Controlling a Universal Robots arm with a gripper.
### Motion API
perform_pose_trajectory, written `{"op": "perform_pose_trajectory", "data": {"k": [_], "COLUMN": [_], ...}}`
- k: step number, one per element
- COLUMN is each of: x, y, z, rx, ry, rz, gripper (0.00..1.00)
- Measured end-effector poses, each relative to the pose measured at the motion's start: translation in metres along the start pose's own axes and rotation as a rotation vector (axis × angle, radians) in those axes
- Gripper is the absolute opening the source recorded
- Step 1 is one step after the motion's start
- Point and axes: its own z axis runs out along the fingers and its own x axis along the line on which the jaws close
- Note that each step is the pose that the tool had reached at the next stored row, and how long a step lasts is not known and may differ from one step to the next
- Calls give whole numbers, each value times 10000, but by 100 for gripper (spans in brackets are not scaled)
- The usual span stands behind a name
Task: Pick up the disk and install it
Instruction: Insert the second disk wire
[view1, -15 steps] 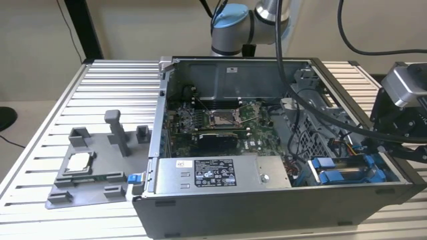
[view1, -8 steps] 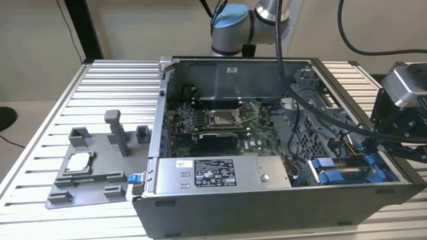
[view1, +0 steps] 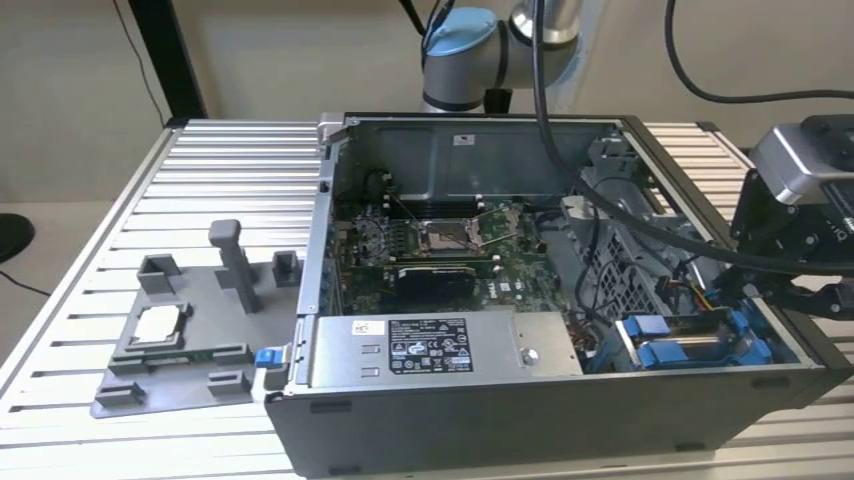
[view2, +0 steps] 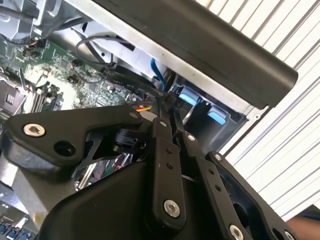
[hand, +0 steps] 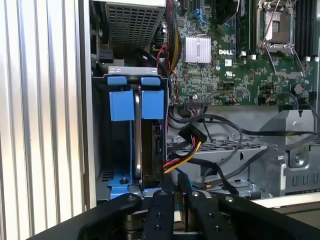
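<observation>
The open computer case (view1: 561, 400) lies on the slatted metal table (view1: 240, 170) in the middle of the exterior view, with its green motherboard (view1: 441, 240) exposed and a grey power supply box (view1: 447, 350) with a white sticker along its lower edge. The gripper (view1: 787, 290) hangs at the right edge of that frame, its fingers over the case's right end. There the disk (view1: 681, 345) sits in the drive bay, its bright blue carrier (view1: 647, 330) showing as 2 blue tabs side by side. In the first wrist view the disk (hand: 150, 145) stands on edge in the bay at centre left, the 2 blue tabs (hand: 136, 97) above it, and a bundle of red, yellow and black wires (hand: 182, 155) ends in a black plug just beside its lower right. The gripper (hand: 175, 192) shows at the bottom centre, its 2 black fingers (hand: 161, 205) pressed nearly together with nothing between them. The second wrist view gives the same closed fingers (view2: 162, 145) at centre, tips close to the blue tabs (view2: 202, 107). At the lower left of the exterior view a grey fixture tray (view1: 187, 350) holds a small square silver chip (view1: 158, 325).
</observation>
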Motion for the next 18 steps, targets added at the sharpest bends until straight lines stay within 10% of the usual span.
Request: {"op": "perform_pose_trajectory", "data": {"k": [10,12,15,18], "x": [5,5,2,2], "y": [268,320,380,408], "z": [7,7,9,13], "rx": [-142,-148,-137,-49], "ry": [55,215,646,724], "rz": [32,39,51,39], "gripper": [0,0,0,0]}}
